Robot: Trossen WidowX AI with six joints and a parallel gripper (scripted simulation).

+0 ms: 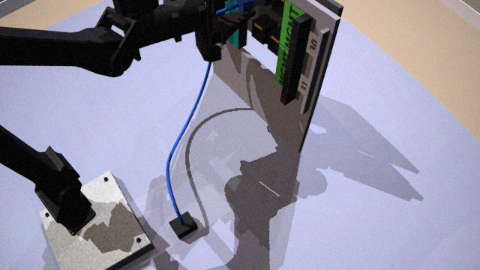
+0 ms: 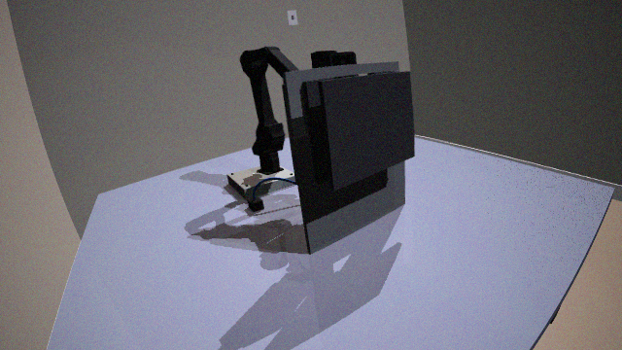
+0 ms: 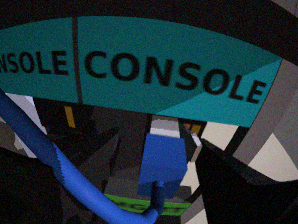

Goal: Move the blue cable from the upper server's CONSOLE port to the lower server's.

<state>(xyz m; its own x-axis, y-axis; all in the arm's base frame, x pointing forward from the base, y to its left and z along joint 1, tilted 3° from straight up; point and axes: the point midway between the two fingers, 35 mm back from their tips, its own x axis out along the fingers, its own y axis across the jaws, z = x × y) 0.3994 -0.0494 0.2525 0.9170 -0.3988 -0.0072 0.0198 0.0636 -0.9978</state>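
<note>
Blue plug (image 1: 246,5) (image 3: 162,161) ahead of claw (image 1: 240,22) (image 3: 158,139), at port under right-hand CONSOLE label (image 3: 175,75); claw part-open, released, likely so fingers can straddle plug before squeezing tab; blue cable (image 1: 187,125) (image 2: 272,179) (image 3: 82,187) slack, probably leaving room to pull

the panel (image 1: 313,131) (image 2: 355,229) stands on the bench (image 1: 375,210) (image 2: 462,272), in front of the claw (image 1: 245,20); the plug (image 1: 245,5) (image 3: 162,162) is near the claw's tips.

blue plug (image 3: 162,161) beneath teal CONSOLE label (image 3: 175,75), blue cable (image 3: 82,186) curving left
</note>
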